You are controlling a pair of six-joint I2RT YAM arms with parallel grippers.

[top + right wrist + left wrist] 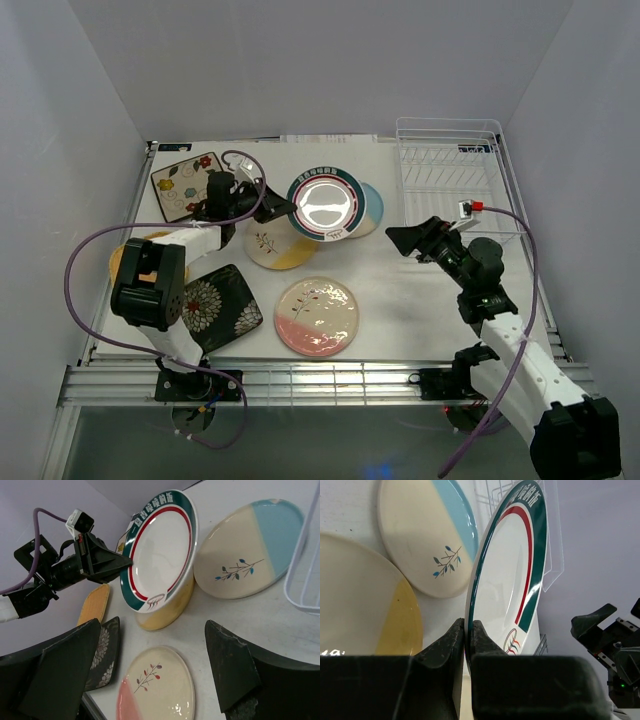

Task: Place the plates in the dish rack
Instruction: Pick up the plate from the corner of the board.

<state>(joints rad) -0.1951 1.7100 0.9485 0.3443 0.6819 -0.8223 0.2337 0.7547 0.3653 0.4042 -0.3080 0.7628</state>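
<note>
- While the left claw (468, 632) pinches the near rim of the teal-rimmed plate (325, 203), its jaws are closed almost to touching, with only the plate's thin edge between them.
- Left of that claw and behind it, the flowered square plate (187, 185), the orange-yellow plate (125, 258) and the black floral plate (222, 303) lie flat on the table (400, 300), none of them gripped.
- Straight out from the left claw's tips, the held plate stands tilted on edge with its face turned up and toward the right claw. Its lower rim is over the yellow-half plate (275, 245); whether the two touch I cannot tell.
- Just past the held plate's far rim, the blue-half plate (372, 205) lies flat, and the pink-half plate (316, 316) lies nearer the arm bases.
- Right of the held plate, the right claw (408, 238) is spread wide and holds nothing. It points at the plate's face, near but apart.
- Beyond the right claw, to its right and farther back, the dish rack (450, 165) has no plates in it.
- Judging by this, the rack lies across the right claw from the plate, so the right arm is the nearer one for a handover or for slotting the plate upright between the tines.
</note>
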